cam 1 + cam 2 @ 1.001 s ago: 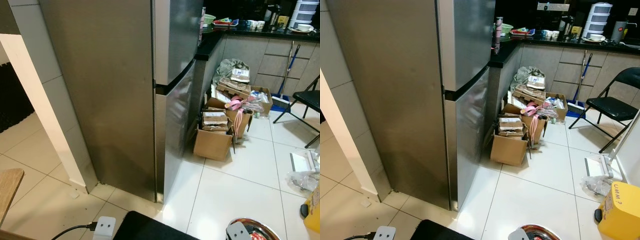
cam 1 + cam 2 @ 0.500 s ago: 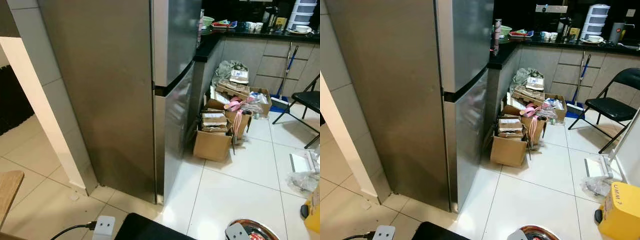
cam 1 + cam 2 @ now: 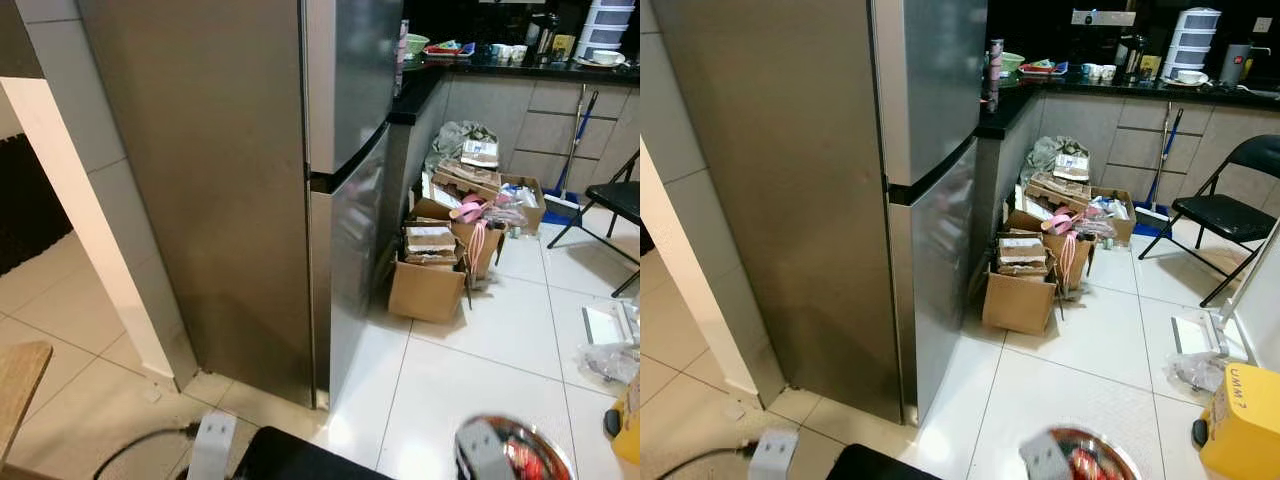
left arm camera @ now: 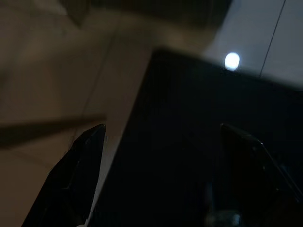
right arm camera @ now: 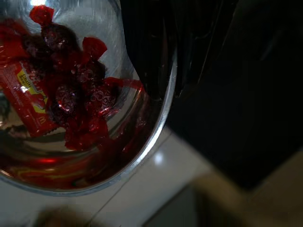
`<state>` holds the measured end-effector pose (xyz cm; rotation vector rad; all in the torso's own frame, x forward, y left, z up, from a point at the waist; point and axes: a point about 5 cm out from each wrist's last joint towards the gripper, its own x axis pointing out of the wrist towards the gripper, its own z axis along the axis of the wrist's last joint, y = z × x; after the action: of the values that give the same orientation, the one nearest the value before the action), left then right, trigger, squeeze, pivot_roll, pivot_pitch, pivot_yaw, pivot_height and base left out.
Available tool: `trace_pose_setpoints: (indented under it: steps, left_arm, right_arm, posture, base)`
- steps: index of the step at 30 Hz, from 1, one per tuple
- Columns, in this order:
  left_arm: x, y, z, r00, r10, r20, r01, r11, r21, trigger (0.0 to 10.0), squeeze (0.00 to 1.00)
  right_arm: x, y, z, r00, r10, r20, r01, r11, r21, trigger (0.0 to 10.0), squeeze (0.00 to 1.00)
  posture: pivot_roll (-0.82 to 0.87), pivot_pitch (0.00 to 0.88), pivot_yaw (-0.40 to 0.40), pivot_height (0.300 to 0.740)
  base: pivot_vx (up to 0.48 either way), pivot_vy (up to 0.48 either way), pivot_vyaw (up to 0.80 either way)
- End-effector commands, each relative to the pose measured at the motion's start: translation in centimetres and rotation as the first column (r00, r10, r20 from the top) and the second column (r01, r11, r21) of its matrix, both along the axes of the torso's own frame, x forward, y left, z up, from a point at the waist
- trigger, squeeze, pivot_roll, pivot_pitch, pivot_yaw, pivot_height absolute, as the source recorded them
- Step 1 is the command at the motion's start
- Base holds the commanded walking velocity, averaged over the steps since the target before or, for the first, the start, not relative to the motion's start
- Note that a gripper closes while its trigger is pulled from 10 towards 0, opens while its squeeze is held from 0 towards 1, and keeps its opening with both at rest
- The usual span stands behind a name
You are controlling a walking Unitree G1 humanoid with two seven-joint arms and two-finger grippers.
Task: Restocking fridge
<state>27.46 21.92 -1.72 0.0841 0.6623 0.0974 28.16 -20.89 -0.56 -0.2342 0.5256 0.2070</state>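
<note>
Fridge (image 3: pixel 300 180), stainless, two doors closed, stands ahead at left beside cardboard boxes (image 3: pixel 430 270). Right wrist view: metal bowl (image 5: pixel 156 127) of red-wrapped sweets (image 5: pixel 71 94); right claw state unclear. Left wrist view: left gripper (image 4: pixel 161 156) fingers apart above floor.

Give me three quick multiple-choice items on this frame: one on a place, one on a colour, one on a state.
1. Where are the cardboard boxes?
A. On the floor against the counter, beyond the fridge
B. On the folding chair
C. On top of the fridge

2. What colour are the wrappers in the metal bowl?
A. Blue
B. Red
C. Green

3. What state are the fridge doors in?
A. Upper open
B. Both open
C. Both shut

Answers:
1 A, they sit on the tiles by the counter base.
2 B, the right wrist view shows red wrappers.
3 C, both door faces sit flush.
</note>
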Motion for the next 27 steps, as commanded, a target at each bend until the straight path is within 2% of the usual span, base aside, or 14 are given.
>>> trace_pose_setpoints:
  steps: [1, 5, 9, 11, 13, 14, 16, 18, 19, 20, 21, 22, 26, 27]
  left_arm:
    - [1.3, 1.4, 1.7, 0.997, 0.042, 0.060, -0.042, 0.999, 0.010, 10.0, 0.00]
    - [0.9, 1.0, 1.2, 0.999, 0.001, 0.037, -0.003, 1.000, 0.031, 10.0, 0.00]
    - [-3.3, -0.1, -2.5, 0.995, -0.031, -0.098, 0.035, 0.999, 0.041, 10.0, 0.00]
    - [-3.9, -0.2, -2.9, 0.993, -0.033, -0.116, 0.037, 0.998, 0.040, 10.0, 0.00]
    - [-5.3, -0.3, -3.9, 0.986, -0.045, -0.160, 0.052, 0.998, 0.042, 10.0, 0.00]
    - [-5.5, -0.3, -4.0, 0.985, -0.046, -0.165, 0.054, 0.998, 0.043, 10.0, 0.00]
    - [-5.3, -0.3, -3.9, 0.986, -0.046, -0.162, 0.054, 0.998, 0.043, 10.0, 0.00]
    - [-4.1, -0.2, -3.1, 0.990, -0.044, -0.132, 0.050, 0.998, 0.047, 10.0, 0.00]
    - [-4.1, -0.2, -3.1, 0.990, -0.044, -0.132, 0.050, 0.998, 0.047, 10.0, 0.00]
    - [-3.4, -0.1, -2.6, 0.992, -0.042, -0.116, 0.048, 0.998, 0.050, 10.0, 0.00]
    - [-1.7, 0.1, -1.3, 0.997, -0.036, -0.070, 0.040, 0.998, 0.054, 10.0, 0.00]
    - [-1.3, 0.2, -0.9, 0.998, -0.034, -0.057, 0.037, 0.998, 0.055, 10.0, 0.00]
    - [-0.7, 0.2, -0.5, 0.999, -0.031, -0.037, 0.033, 0.998, 0.052, 10.0, 0.00]
    - [-1.1, 0.0, -0.9, 0.998, -0.034, -0.050, 0.036, 0.998, 0.050, 10.0, 0.00]
  right_arm:
    - [1.6, -0.6, 1.8, 0.997, -0.020, 0.068, 0.020, 1.000, 0.002, 10.0, 0.00]
    - [1.6, -0.2, 1.6, 0.998, 0.001, 0.057, -0.001, 1.000, -0.008, 10.0, 0.00]
    - [-1.8, 1.4, -1.7, 0.998, 0.055, -0.040, -0.055, 0.998, 0.008, 10.0, 0.00]
    - [-2.4, 1.6, -2.1, 0.996, 0.065, -0.055, -0.065, 0.998, 0.009, 10.0, 0.00]
    - [-4.2, 2.0, -3.5, 0.989, 0.098, -0.107, -0.098, 0.995, 0.003, 10.0, 0.00]
    - [-4.4, 2.0, -3.6, 0.989, 0.099, -0.113, -0.099, 0.995, 0.003, 10.0, 0.00]
    - [-4.2, 1.8, -3.5, 0.989, 0.095, -0.113, -0.096, 0.995, 0.000, 10.0, 0.00]
    - [-3.5, 1.4, -3.0, 0.991, 0.088, -0.098, -0.089, 0.996, -0.010, 10.0, 0.00]
    - [-3.5, 1.4, -3.0, 0.991, 0.088, -0.098, -0.089, 0.996, -0.010, 10.0, 0.00]
    - [-3.1, 1.2, -2.6, 0.992, 0.084, -0.089, -0.086, 0.996, -0.014, 10.0, 0.00]
    - [-2.0, 0.8, -1.7, 0.996, 0.074, -0.058, -0.075, 0.997, -0.024, 10.0, 0.00]
    - [-1.6, 0.7, -1.4, 0.996, 0.070, -0.048, -0.071, 0.997, -0.027, 10.0, 0.00]
    - [-1.2, 0.5, -1.0, 0.997, 0.063, -0.036, -0.064, 0.997, -0.031, 10.0, 0.00]
    - [-1.4, 0.6, -1.2, 0.997, 0.065, -0.040, -0.066, 0.997, -0.030, 10.0, 0.00]
  posture:
    - [-0.06, 0.064, 0.002, 0.740]
    - [-0.06, 0.066, 0.000, 0.740]
    - [-0.06, 0.075, -0.001, 0.740]
    - [-0.06, 0.076, 0.000, 0.740]
    - [-0.06, 0.080, 0.002, 0.740]
    - [-0.06, 0.080, 0.002, 0.740]
    - [-0.06, 0.080, 0.002, 0.740]
    - [-0.06, 0.076, 0.002, 0.740]
    - [-0.06, 0.076, 0.002, 0.740]
    - [-0.06, 0.075, 0.001, 0.740]
    - [-0.06, 0.071, 0.001, 0.740]
    - [-0.06, 0.071, 0.001, 0.740]
    - [-0.06, 0.070, 0.002, 0.740]
    - [-0.07, 0.070, 0.003, 0.740]
  base:
    - [0.000, 0.000, 0.00]
    - [0.000, 0.000, 0.00]
    - [0.000, 0.000, 0.00]
    - [0.000, 0.000, 0.00]
    - [0.000, 0.000, 0.00]
    - [0.000, 0.000, 0.00]
    - [0.000, 0.000, 0.00]
    - [0.000, 0.000, 0.00]
    - [0.000, 0.000, 0.00]
    - [0.000, 0.000, 0.00]
    - [0.000, 0.000, 0.00]
    - [0.000, 0.000, 0.00]
    - [0.000, 0.000, 0.00]
    - [0.000, 0.000, 0.00]
